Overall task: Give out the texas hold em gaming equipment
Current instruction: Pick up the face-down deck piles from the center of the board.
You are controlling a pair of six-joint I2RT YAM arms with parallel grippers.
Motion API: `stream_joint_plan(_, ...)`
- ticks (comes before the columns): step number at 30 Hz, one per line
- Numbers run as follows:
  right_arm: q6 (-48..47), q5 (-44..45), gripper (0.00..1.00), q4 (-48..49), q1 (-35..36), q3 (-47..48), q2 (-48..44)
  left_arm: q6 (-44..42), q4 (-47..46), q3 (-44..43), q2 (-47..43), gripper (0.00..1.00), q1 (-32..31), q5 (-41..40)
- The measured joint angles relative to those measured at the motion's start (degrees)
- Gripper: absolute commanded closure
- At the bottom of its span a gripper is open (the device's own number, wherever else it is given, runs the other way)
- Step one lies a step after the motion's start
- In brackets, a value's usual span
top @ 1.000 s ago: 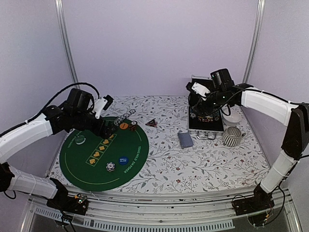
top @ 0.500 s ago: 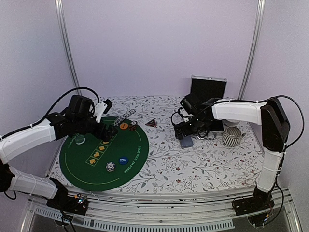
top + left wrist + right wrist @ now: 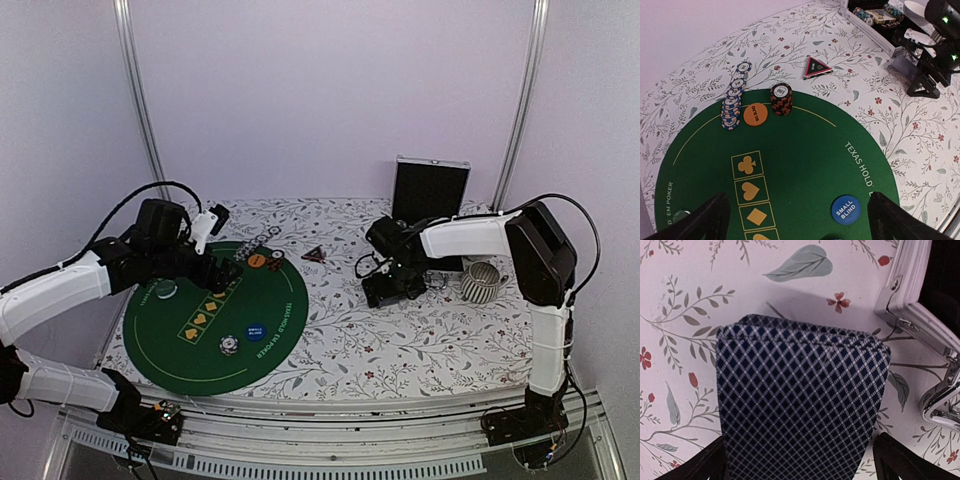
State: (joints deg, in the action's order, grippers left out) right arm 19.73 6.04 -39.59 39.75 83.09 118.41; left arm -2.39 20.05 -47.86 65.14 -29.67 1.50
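Left wrist: two chip stacks (image 3: 781, 98) at eleven o'clock, one orange disc (image 3: 755, 114); case (image 3: 870, 34) holds chips (image 3: 866, 14); left gripper (image 3: 797, 197), right gripper (image 3: 800, 440) wide.

White shells are worn on the left arm (image 3: 60, 285) and right arm (image 3: 465, 237), broken by black joints and black bases. Thin black cables (image 3: 165, 184) are looped alongside. Black tapered fingers (image 3: 700, 220) are fitted.
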Motion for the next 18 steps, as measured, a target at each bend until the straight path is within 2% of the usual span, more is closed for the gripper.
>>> stream_joint_plan(3,-0.02,0.0,0.12,0.11,0.0,0.35,0.39,-0.17,-0.09,0.02,-0.02,0.02,0.07,0.11)
stream_joint_plan(9,-0.07,0.5,0.21,-0.07,0.0,1.33,1.11,-0.57,-0.24,0.07,-0.55,0.02,0.11,0.22)
stream_joint_plan(14,-0.07,0.63,0.33,-0.37,0.0,1.73,1.36,-0.61,-0.9,0.39,-0.74,0.02,0.13,0.42)
stream_joint_plan(18,-0.24,0.63,0.38,-0.52,0.0,1.81,1.36,-0.63,-0.94,0.63,-0.74,0.02,0.22,0.48)
